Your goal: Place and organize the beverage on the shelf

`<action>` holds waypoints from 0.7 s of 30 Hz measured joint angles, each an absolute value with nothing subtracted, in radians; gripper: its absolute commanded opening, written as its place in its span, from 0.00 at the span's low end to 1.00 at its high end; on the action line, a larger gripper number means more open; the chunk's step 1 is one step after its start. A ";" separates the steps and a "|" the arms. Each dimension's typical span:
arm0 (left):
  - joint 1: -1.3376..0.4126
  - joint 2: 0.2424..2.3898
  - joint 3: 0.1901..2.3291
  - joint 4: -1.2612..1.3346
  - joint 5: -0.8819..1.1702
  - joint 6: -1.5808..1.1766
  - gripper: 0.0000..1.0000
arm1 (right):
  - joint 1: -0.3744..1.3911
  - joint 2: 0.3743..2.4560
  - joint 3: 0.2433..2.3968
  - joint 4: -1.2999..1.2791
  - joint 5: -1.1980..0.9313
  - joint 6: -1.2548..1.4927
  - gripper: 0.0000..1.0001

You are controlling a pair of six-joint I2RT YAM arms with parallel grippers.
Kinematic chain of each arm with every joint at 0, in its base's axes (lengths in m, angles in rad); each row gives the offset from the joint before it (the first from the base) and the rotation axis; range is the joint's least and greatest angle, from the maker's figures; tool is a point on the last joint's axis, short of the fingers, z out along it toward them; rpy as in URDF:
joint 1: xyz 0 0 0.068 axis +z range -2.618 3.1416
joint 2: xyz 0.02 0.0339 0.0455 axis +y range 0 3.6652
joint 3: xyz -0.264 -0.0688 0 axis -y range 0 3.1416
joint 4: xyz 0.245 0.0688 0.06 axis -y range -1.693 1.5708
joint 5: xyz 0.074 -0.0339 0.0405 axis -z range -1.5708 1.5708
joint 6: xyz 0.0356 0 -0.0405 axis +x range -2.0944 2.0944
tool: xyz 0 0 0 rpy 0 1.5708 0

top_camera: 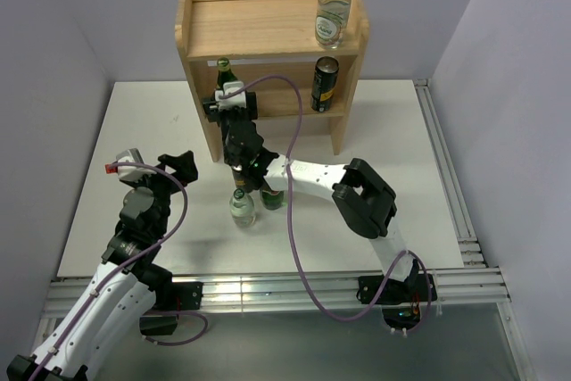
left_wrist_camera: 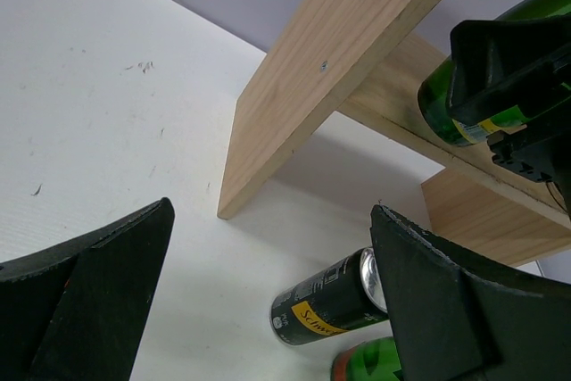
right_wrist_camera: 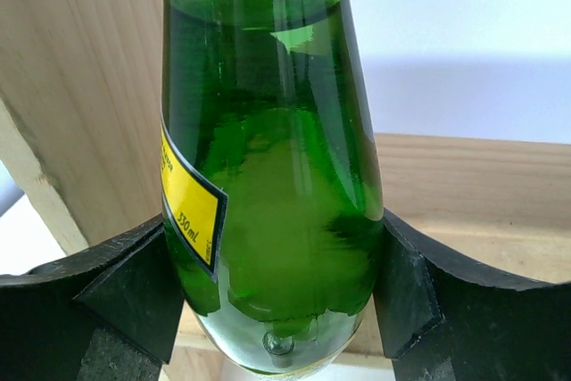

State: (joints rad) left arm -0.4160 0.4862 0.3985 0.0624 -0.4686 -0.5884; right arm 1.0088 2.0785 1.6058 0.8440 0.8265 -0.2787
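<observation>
Step in hand: setting a green bottle (right_wrist_camera: 268, 176) on the shelf's (top_camera: 268, 28) lower board (top_camera: 278, 103), by its left side panel.
Right gripper (right_wrist_camera: 277, 256): clenched on the green bottle, one finger against each side of its lower body.
Green bottle: upright, inside the shelf's left end. Whether its base rests on the board cannot be told.
Left gripper (left_wrist_camera: 272, 220): released, jaws wide, nothing between them. It hovers over the table in front of the shelf, left of it.
Clear bottle (top_camera: 333, 8): on the shelf's top board, right end.
Can (top_camera: 325, 84): on the lower board, right end.
Second clear bottle (top_camera: 241, 207): on the table in front of the shelf.
Second green bottle (top_camera: 270, 195): just beside it, partly under the right arm.
Second can (left_wrist_camera: 330, 310): on the table near the shelf; upright or not, unclear.
Progress, judged: two placed, one going in, three left.
Handling note: lower until the base sits flat, well behind the front edge and apart from the side panel. Open slowly, then back straight out so the fingers do not tip the tall glass.
Order note: keep room beside it for its twin.
</observation>
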 measured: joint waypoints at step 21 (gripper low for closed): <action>-0.416 0.486 0.398 0.062 -0.469 -0.588 0.99 | 1.002 2.147 1.647 0.836 0.839 -0.253 0.00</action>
